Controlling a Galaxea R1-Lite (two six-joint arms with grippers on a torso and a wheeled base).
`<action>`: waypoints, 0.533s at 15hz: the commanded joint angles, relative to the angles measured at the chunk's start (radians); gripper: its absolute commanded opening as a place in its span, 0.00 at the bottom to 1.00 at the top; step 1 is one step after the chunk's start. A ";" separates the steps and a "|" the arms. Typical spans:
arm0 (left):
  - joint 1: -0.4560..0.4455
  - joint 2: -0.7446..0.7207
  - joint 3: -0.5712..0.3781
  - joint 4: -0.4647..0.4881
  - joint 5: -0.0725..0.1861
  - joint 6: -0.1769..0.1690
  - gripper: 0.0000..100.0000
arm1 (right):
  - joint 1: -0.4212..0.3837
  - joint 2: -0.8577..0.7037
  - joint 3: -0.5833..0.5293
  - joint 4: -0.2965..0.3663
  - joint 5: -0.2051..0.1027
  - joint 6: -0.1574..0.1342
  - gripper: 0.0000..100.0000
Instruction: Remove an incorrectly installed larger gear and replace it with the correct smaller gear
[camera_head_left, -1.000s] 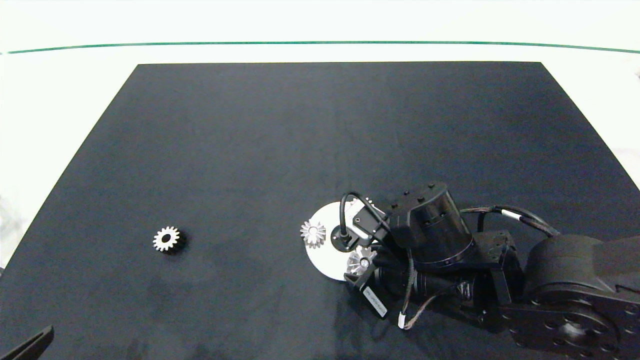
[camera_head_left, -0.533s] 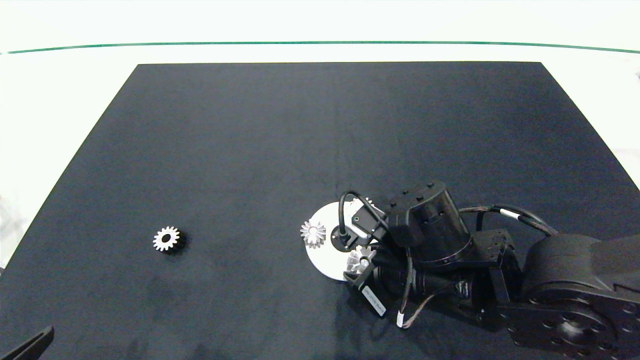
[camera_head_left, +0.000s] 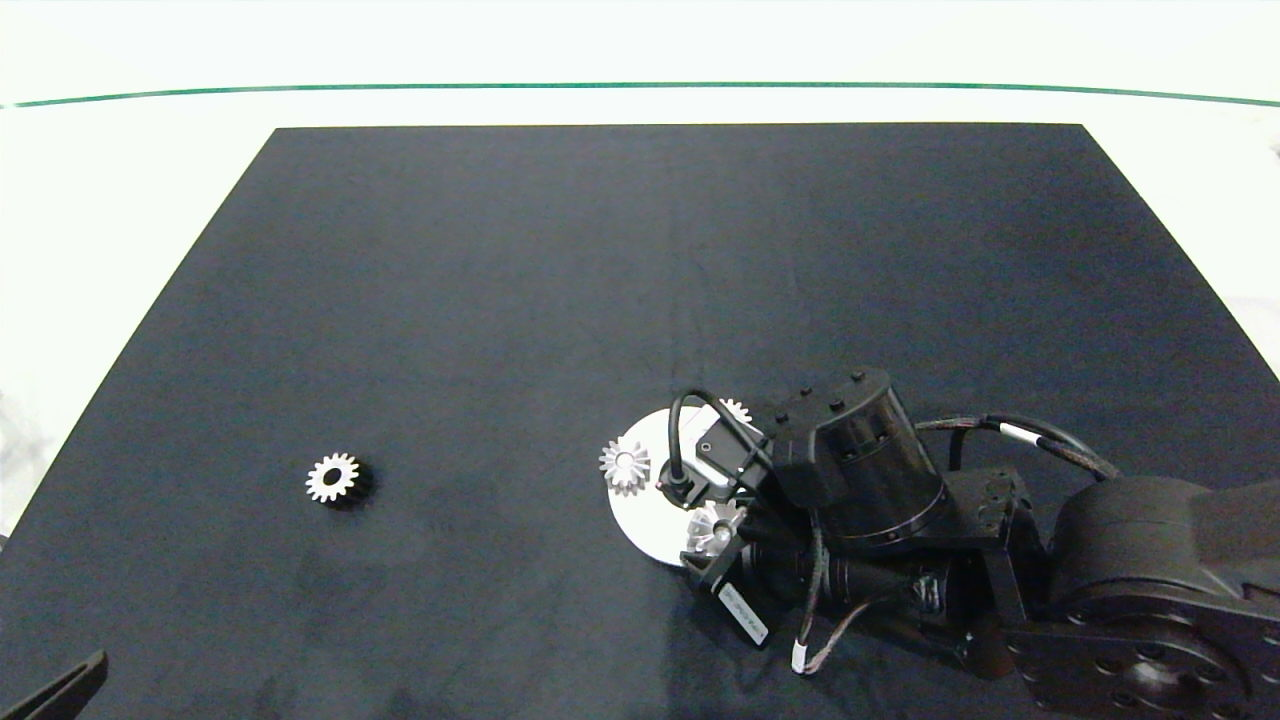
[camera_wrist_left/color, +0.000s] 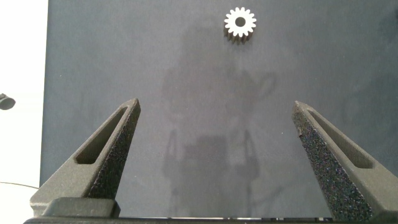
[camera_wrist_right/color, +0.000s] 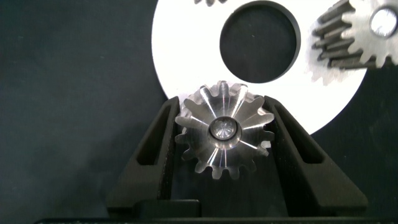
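Note:
A white round disc lies on the black mat and carries three silver gears on pins. The larger gear, with long splayed teeth, sits at the disc's near edge on a pin. My right gripper is shut on it, a finger against each side. From above, the same gear shows just in front of the right wrist. The smaller gear lies loose on the mat far to the left, and it is well ahead of my open left gripper.
Two other gears stand on the disc, around a dark centre hole. The right arm and its cables cover the mat's near right. The left gripper's tip shows at the near left corner.
The right wrist has shifted a little to the left and nearer, keeping the larger gear between its fingers. The far gear on the disc shows more. The left arm and loose gear are unmoved.

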 joint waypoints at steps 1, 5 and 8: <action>0.000 0.000 0.001 0.002 0.001 0.001 1.00 | 0.009 -0.012 -0.002 -0.004 0.000 -0.001 0.34; 0.000 0.000 0.001 0.002 0.001 0.001 1.00 | 0.008 -0.046 -0.002 0.002 0.000 -0.015 0.34; 0.000 0.003 0.001 0.002 0.001 -0.001 1.00 | 0.005 -0.083 -0.002 0.005 0.000 -0.029 0.34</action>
